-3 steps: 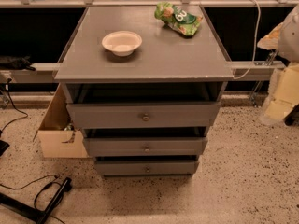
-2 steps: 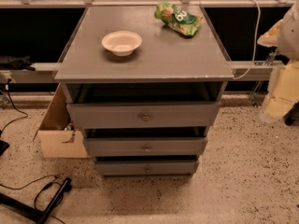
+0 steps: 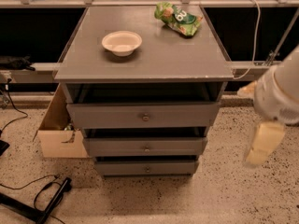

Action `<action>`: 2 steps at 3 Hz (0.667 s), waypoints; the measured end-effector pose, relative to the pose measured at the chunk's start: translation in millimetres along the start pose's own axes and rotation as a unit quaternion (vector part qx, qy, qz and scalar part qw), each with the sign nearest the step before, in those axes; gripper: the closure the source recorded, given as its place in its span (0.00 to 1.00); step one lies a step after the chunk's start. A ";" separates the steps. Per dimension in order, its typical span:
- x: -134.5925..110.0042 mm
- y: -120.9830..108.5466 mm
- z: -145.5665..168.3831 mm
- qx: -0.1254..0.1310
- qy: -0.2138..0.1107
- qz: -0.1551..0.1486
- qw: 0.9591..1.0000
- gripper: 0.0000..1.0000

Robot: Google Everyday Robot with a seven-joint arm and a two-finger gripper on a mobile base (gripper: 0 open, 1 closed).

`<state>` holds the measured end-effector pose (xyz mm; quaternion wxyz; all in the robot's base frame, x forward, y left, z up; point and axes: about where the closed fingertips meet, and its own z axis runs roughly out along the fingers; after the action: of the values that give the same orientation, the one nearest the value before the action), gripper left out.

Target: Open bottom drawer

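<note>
The grey cabinet has three drawers stacked below its top. The bottom drawer is the lowest and narrowest, with a small round knob at its centre and a dark gap above its front. The middle drawer and the top drawer sit above it, each with a dark gap above. My gripper hangs blurred at the right, beside the cabinet at about the middle drawer's height, a good way right of the knob and touching nothing.
A white bowl and a green snack bag lie on the cabinet top. An open cardboard box stands on the floor at the cabinet's left. Black cables and a stand lie at the lower left.
My arm has swung down and slightly left along the cabinet's right side. The drawers, bowl and bag have not moved.
</note>
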<state>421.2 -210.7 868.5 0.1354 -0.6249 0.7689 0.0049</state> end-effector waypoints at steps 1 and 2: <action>20.9 24.2 61.9 -0.012 -0.030 0.007 0.999 0.00; 42.1 32.8 151.0 -0.027 -0.049 0.015 0.998 0.00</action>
<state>412.5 -217.3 708.7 0.1564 -0.6153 0.7704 0.0581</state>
